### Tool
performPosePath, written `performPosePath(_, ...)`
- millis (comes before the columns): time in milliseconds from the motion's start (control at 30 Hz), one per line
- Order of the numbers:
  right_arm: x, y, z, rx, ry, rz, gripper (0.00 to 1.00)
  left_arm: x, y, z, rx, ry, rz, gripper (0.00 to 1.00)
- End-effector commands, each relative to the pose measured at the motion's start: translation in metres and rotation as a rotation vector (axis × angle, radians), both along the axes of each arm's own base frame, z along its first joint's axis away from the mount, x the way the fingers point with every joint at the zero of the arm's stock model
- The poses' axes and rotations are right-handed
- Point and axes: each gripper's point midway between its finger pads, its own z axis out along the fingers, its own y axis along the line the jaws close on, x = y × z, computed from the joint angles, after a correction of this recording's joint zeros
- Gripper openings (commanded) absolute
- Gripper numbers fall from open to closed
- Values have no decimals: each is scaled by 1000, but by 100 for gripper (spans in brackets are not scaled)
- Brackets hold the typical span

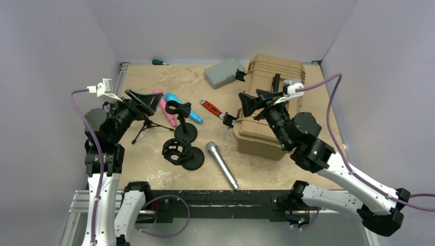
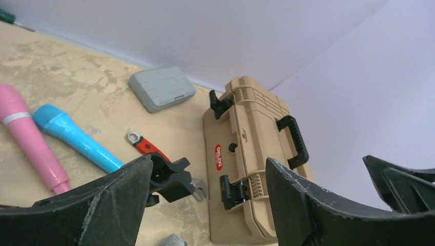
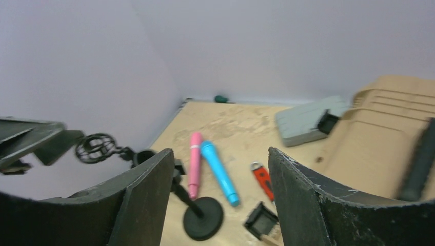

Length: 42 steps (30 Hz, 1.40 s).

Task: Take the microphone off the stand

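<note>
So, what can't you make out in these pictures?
Silver microphone: left wrist view, bottom edge cuts off all but its grille.
Tripod: top view, its head hidden behind the left gripper.
Green-handled tool: top view, too small to identify.
Tan case: right wrist view, blurred, cut by right edge.

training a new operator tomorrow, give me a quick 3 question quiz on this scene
1. True or false: the silver microphone lies on the table, out of the upright stand.
2. What lies beside the pink microphone? A blue microphone B grey case C green screwdriver
3. Fill in: the left end effector and right end effector are both ____ and empty.
Key: 1 true; 2 A; 3 open
</note>
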Motion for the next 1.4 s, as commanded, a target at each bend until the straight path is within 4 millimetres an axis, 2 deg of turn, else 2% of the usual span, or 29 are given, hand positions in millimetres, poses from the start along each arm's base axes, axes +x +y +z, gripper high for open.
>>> performPosePath(0, -4, -63, 8, -82, -10, -208, 66, -16, -18, 55, 67, -200, -127, 79)
performPosePath(133, -26, -107, 43, -36, -85, -266, 66, -30, -20, 87, 108, -299, -133, 79)
performPosePath(300, -57, -153, 86, 25, -195, -300, 66, -57, -10, 122, 176, -416, -56, 80)
performPosePath(500, -84, -198, 118, 78, -299, -354, 65, -95, -1, 146, 300, -457, 14, 80)
performPosePath(700, -110, -234, 140, 201, -365, -374, 67, -126, 18, 162, 356, -559, 149, 80)
performPosePath(833, -117, -244, 143, 218, -376, -380, 67, -132, 23, 160, 337, -588, 184, 81)
performPosePath(1100, -124, -251, 137, 252, -362, -365, 69, -127, 22, 151, 310, -562, 175, 81)
performPosePath(1167, -125, -254, 134, 274, -355, -363, 87, -126, 21, 148, 306, -556, 168, 81)
performPosePath(1200, -126, -255, 131, 283, -351, -363, 92, -126, 20, 147, 304, -557, 164, 81)
performPosePath(1267, -124, -253, 124, 275, -355, -369, 97, -125, 20, 144, 296, -552, 161, 81)
performPosePath(1367, -125, -253, 123, 267, -336, -355, 99, -124, 19, 141, 288, -541, 152, 81)
